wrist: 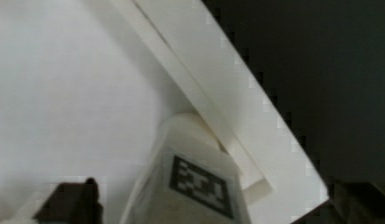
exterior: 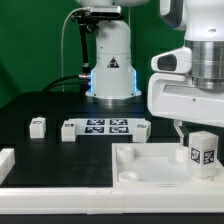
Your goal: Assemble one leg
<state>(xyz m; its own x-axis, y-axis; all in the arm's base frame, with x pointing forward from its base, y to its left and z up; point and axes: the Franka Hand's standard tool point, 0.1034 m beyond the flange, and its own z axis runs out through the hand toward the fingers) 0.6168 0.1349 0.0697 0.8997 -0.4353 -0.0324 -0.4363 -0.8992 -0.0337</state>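
**Fig. – Leg at panel corner, ext. + wrist views.**

- Gripper [wrist: 215, 203]: hung over the panel's corner at the exterior view's right, pointing down. Jaws apart. In wrist view, 2 dark fingers [wrist: 73, 203] seen low in frame, 1 on each side of the leg, with a gap visible btwn each finger & the leg. No grip on anything seen.
- Leg [exterior: 203, 150]: small chunky white block, upright, black-and-white square marker on the face toward the ext. camera. Sits just under the gripper body, over the panel's corner, just beside a round socket [exterior: 183, 153]. Resting on the panel, not lifted. In wrist view, marker face shown close to the panel's raised edge strip [wrist: 215, 95].
- Panel [exterior: 150, 168]: large white square, flat on the black table [exterior: 40, 100], nearest the ext. camera.
- Marker board [exterior: 105, 128]: flat, mid-table, beyond the panel, several tags facing up.
- Spare block [exterior: 37, 126]: small, white, toward the exterior view's left of the marker board, well apart from the gripper.
- 2nd spare block [exterior: 143, 130]: just beside the marker board's end at the exterior view's right; detail too small to tell.
- White part [exterior: 6, 160]: cut off at the exterior view's left edge.
- Robot base [exterior: 110, 62]: at table rear, centre.
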